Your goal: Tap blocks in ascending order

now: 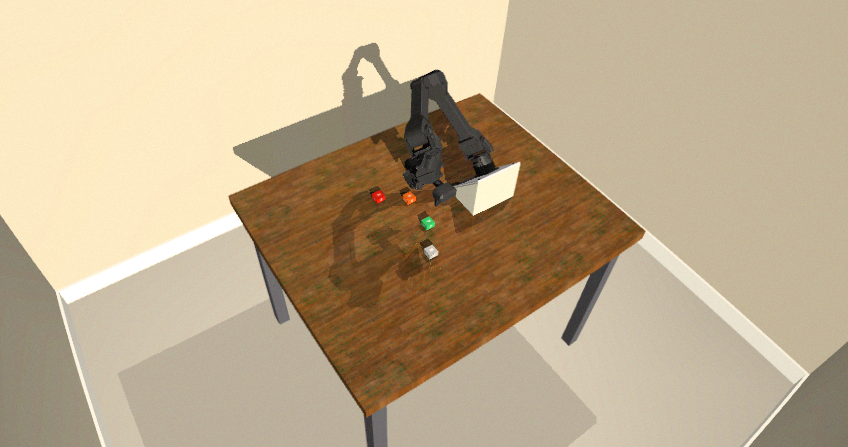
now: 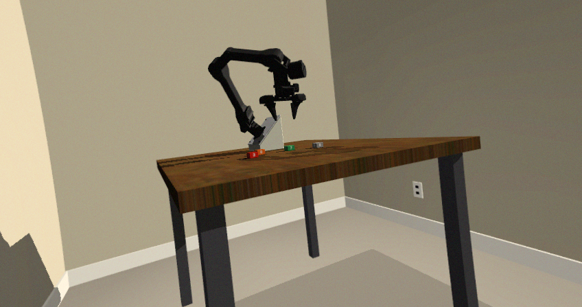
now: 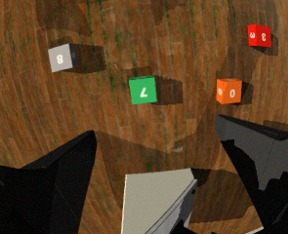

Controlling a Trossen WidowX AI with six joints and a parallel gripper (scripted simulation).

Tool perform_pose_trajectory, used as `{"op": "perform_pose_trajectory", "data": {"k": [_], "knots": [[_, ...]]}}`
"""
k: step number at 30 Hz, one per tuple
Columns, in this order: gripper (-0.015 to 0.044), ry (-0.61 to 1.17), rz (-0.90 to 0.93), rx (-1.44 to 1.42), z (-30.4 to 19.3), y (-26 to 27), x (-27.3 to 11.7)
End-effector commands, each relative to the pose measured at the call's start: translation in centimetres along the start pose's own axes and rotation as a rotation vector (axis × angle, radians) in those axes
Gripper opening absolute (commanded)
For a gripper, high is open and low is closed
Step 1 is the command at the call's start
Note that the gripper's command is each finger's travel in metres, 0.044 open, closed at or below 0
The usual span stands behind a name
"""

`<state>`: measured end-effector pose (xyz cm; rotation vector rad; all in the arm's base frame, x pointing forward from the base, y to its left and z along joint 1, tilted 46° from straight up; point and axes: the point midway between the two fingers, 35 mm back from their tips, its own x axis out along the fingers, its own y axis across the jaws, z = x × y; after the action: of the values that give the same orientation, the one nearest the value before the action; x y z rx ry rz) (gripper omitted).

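An orange block shows 0. A red block beside it shows 3. A green block shows 7. A grey-white block shows 8 and is farthest from the red one. All four stand apart on the table. My gripper is open and empty, pointing down high above the table. In the wrist view the green block lies ahead of the gap between the fingertips, and the orange block lies just beyond the right fingertip.
The wooden table carries a pale wedge-shaped base mount under the arm. In the wrist view the mount shows between the fingers at the lower edge. The arm's shadow falls across the blocks' area.
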<state>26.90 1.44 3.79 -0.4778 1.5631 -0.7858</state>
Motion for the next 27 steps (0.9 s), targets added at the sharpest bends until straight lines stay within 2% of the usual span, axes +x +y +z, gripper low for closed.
{"op": "perform_pose_trajectory", "data": {"k": [1, 12, 27], "knots": [[0.04, 0.002, 0.003, 0.007, 0.1, 0.2, 0.0], [0.04, -0.002, 0.009, 0.011, 6.0, 10.2, -0.2], [0.04, -0.002, 0.009, 0.011, 6.1, 10.4, -0.2]]}}
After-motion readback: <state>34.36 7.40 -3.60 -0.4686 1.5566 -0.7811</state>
